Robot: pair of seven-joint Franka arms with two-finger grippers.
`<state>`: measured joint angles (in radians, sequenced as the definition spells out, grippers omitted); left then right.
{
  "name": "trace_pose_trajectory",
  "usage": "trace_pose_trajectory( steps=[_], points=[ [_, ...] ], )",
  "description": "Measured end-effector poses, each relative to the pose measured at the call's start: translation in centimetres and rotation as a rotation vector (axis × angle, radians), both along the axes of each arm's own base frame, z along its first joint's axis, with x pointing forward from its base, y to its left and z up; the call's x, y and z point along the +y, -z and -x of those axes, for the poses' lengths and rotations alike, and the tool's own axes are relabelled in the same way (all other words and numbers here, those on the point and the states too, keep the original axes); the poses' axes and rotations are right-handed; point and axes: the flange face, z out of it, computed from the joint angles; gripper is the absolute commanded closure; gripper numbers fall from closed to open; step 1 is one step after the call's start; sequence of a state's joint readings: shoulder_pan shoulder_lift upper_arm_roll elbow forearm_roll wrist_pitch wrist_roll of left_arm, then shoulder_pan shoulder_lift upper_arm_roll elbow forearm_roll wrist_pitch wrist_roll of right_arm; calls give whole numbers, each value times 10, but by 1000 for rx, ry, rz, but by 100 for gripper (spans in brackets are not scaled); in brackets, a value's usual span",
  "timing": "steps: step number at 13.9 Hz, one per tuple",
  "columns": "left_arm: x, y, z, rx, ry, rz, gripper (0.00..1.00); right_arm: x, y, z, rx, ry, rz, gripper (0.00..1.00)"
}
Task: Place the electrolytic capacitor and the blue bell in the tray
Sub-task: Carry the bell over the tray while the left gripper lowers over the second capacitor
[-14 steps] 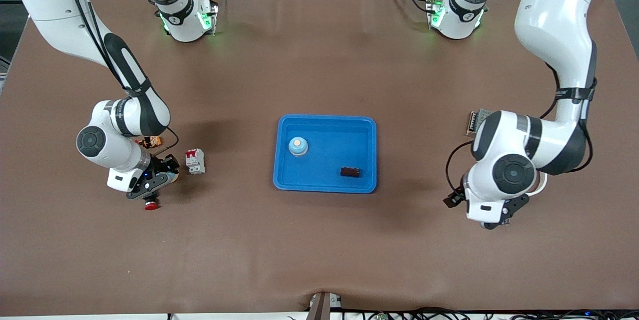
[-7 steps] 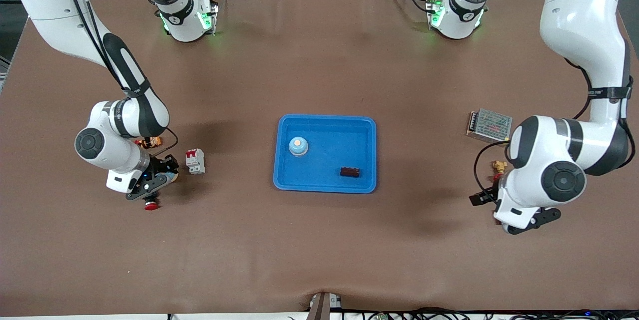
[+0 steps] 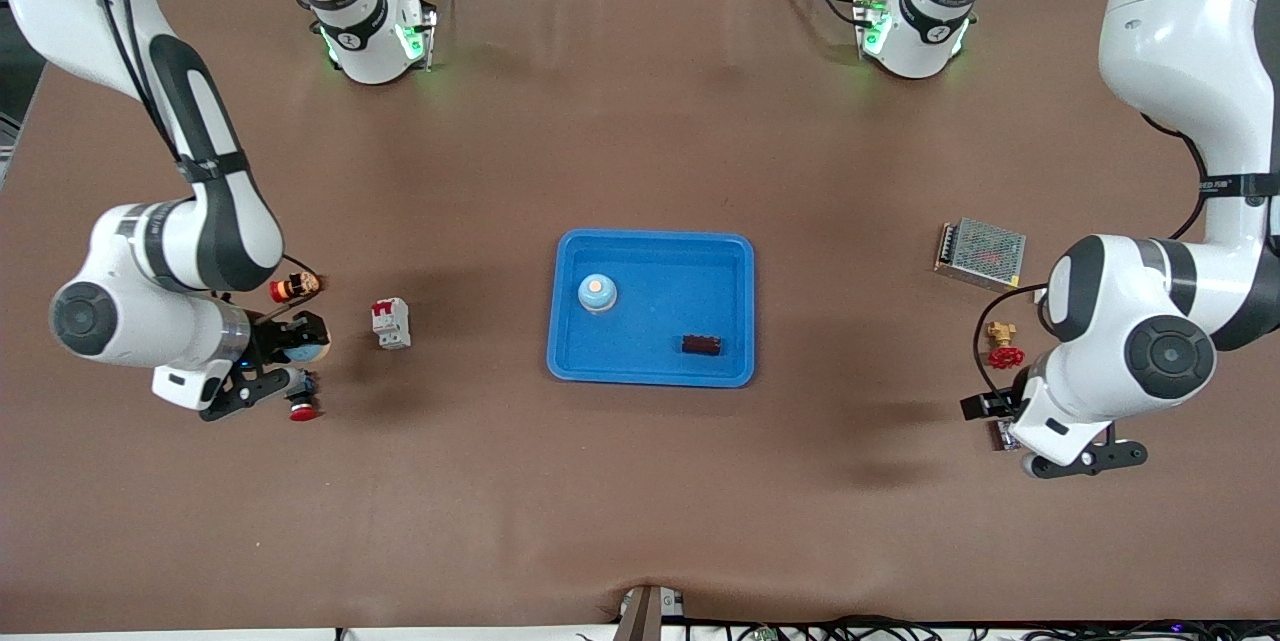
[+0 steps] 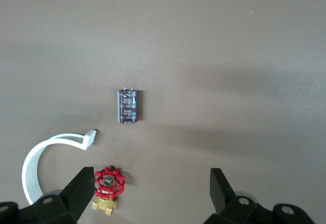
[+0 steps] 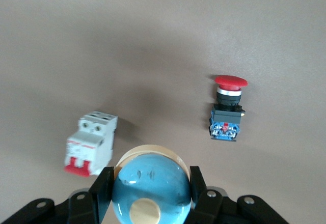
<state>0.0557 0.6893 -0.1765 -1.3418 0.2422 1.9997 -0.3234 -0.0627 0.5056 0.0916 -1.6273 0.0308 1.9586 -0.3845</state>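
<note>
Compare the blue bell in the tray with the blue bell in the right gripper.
The bell in the tray rests on the floor of the tray, touched by nothing. The held bell is clamped between the fingers of the right gripper, over bare table toward the right arm's end.

The bell in the tray stands upright, button up. The held bell's tilt cannot be told.

Both are light blue domes with a tan button.

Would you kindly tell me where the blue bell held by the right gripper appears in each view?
Front view: blue bell in the right gripper, over the table at the right arm's end, beside the circuit breaker.
Right wrist view: blue bell clamped between the fingers.
Left wrist view: not in it.
Shared landmark: the circuit breaker.
</note>
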Motion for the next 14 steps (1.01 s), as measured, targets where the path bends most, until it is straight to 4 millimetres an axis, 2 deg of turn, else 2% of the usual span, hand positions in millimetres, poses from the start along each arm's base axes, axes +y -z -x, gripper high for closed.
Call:
trace_pose_trajectory(
  steps=[1, 3, 6, 9, 14],
  points=[
    [4, 1, -1, -4, 3, 1, 0, 9, -14, -4, 2, 26, 3, 44],
    [14, 3, -2, -15, 15, 4, 0, 34, -27, -7, 3, 88, 6, 44],
    [33, 12, -2, -39, 32, 11, 0, 80, -31, -3, 21, 183, -17, 44],
    [51, 33, -1, -62, 40, 21, 0, 124, -35, 2, 31, 283, -6, 44],
    [53, 58, 3, -67, 73, 30, 0, 208, -39, 21, 32, 393, 21, 44]
  ],
)
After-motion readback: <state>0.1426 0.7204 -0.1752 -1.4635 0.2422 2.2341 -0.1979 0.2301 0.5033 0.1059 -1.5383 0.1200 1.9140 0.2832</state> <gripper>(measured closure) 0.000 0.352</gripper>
